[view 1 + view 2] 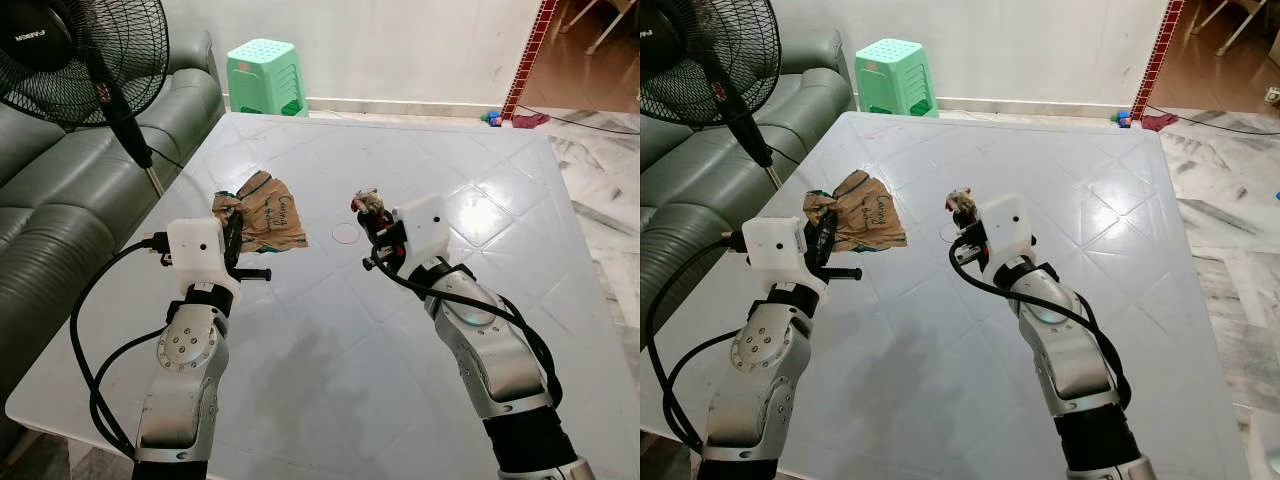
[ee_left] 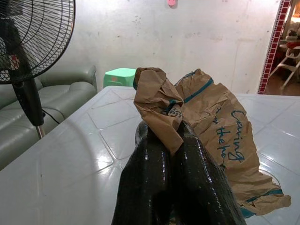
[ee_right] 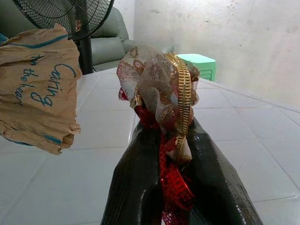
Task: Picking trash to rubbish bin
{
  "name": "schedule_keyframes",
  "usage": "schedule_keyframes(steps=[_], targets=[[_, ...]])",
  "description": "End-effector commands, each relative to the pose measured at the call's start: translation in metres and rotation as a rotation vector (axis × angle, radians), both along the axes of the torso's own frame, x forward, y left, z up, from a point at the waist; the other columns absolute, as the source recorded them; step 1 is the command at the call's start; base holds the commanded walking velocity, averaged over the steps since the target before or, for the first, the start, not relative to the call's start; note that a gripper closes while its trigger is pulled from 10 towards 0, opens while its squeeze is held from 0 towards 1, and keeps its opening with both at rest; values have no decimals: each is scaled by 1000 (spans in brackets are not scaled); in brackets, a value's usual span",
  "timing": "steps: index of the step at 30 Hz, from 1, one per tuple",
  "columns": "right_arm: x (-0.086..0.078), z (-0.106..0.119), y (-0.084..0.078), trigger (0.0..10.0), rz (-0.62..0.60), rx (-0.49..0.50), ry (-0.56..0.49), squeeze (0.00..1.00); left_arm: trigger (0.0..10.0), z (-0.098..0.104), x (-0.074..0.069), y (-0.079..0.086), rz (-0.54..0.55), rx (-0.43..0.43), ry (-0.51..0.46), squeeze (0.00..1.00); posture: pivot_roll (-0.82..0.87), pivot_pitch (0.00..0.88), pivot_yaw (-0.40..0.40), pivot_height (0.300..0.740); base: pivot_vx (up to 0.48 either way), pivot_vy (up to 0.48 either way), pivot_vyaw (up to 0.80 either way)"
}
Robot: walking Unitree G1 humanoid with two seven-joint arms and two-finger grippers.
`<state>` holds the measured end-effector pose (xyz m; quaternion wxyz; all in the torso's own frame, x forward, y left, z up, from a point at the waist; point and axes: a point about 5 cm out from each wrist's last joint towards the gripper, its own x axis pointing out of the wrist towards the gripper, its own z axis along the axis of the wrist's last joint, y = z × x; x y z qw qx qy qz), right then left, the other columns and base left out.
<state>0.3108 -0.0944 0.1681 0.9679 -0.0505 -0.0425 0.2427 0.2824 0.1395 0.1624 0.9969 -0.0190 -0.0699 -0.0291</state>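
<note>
Both arms reached out over the white table (image 1: 330,380). The left gripper (image 1: 232,238) was clamped on a crumpled corner of the brown paper bag (image 1: 268,212); in the left wrist view its fingers (image 2: 150,178) pinched the bag's (image 2: 220,131) twisted top, with the rest of the bag hanging beyond them toward the table. The right gripper (image 1: 372,228), toward the table's middle and to the right of the bag, was closed on a wad of red-and-gold ribbon (image 1: 368,204), held up off the table. In the right wrist view the ribbon (image 3: 161,93) stood bunched above the fingers (image 3: 136,183). A faint ring mark (image 1: 345,233) lay on the table between the two grippers. Past the table's left edge sat a grey sofa (image 1: 60,210) and a black fan (image 1: 85,50). Beyond the table's far left corner stood a green stool (image 1: 265,75), against the wall.
</note>
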Motion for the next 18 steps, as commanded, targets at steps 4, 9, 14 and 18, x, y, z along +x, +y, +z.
schedule_keyframes(steps=[4,9,14,18], targets=[[0,1,-2,10000,-11,1,3,0,0,6,1,-2,-6,-4,-16,0,5,19,22,740,0,0,0],[0,1,-2,10000,-10,0,3,0,0,4,1,-2,-5,-5,-7,0,3,18,21,740,-215,0,0],[0,1,-2,10000,-11,-1,3,0,0,4,1,-2,-6,-5,-5,0,3,18,21,740,-298,0,0],[0,0,-2,10000,-11,0,4,0,0,4,1,-2,-7,-5,-5,0,3,18,21,740,-324,0,0]])
